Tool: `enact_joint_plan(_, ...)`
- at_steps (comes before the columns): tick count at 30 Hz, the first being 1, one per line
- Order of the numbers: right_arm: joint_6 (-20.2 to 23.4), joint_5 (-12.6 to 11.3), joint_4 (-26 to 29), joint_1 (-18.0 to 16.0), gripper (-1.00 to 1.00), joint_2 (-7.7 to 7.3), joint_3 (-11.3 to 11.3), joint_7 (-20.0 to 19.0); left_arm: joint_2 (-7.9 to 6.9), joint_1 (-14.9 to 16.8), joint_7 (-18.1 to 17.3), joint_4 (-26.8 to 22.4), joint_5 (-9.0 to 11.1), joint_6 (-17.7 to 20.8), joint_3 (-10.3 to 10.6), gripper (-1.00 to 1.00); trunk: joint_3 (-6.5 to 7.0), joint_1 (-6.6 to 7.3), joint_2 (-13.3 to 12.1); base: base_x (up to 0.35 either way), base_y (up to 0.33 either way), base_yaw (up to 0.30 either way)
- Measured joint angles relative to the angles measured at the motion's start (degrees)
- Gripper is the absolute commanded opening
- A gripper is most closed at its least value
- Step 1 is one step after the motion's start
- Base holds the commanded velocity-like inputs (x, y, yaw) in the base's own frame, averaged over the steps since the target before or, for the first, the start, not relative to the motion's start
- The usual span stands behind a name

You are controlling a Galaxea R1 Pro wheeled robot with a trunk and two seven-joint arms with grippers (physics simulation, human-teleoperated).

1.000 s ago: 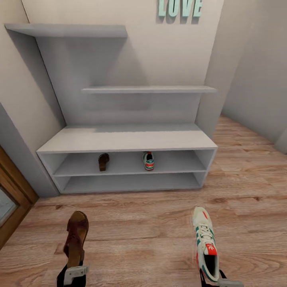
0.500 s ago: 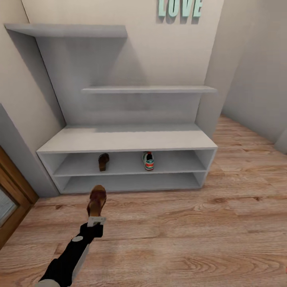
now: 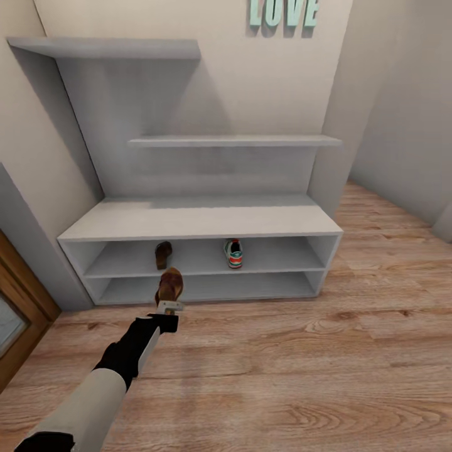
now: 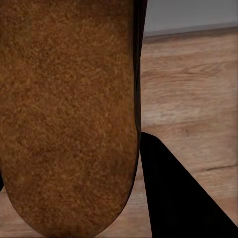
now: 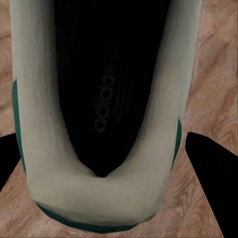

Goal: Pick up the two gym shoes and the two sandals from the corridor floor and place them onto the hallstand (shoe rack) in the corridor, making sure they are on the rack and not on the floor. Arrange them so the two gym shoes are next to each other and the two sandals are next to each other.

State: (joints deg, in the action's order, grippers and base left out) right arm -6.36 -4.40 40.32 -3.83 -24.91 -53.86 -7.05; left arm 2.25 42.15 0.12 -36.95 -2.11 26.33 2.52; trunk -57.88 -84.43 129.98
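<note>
My left gripper is shut on a brown sandal, held out just in front of the hallstand's lower shelves. In the left wrist view the sandal's brown surface is close up beside one black finger. The other sandal lies on the upper open shelf level. A gym shoe sits on the same shelf, further right and apart from it. In the right wrist view my right gripper is shut on the second gym shoe, black fingers on both sides, over the corridor floor.
Wood plank floor stretches in front of the rack and off to the right. A brown wooden door stands at the left wall. Teal LOVE letters hang above the rack's upper shelves.
My left arm has stretched forward, carrying the sandal from near the picture's bottom up to the rack's front. The right gripper with its gym shoe has left the head view.
</note>
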Motion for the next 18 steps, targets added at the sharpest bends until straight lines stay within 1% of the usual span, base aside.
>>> enact_joint_plan(4,0.11,-0.04,1.85,0.02,-1.00,0.17,0.11,-0.90,-0.05,-0.12,0.03,0.03,0.00,0.11,0.09,-1.00,0.00,0.02,0.00,0.202,0.000,0.000)
enact_joint_plan(9,0.09,-0.04,2.26,0.02,-1.00,0.42,0.19,-1.21,-0.05,-0.15,-0.04,0.28,0.00,0.13,0.12,-1.00,0.00,0.03,0.00,0.317,-0.012,0.000)
enact_joint_plan(18,0.15,-0.04,2.41,0.02,-1.00,0.73,0.10,-1.25,-0.12,-0.15,0.18,0.65,0.20,-0.05,-0.31,-1.00,-0.25,0.03,0.00,0.328,-0.073,0.000)
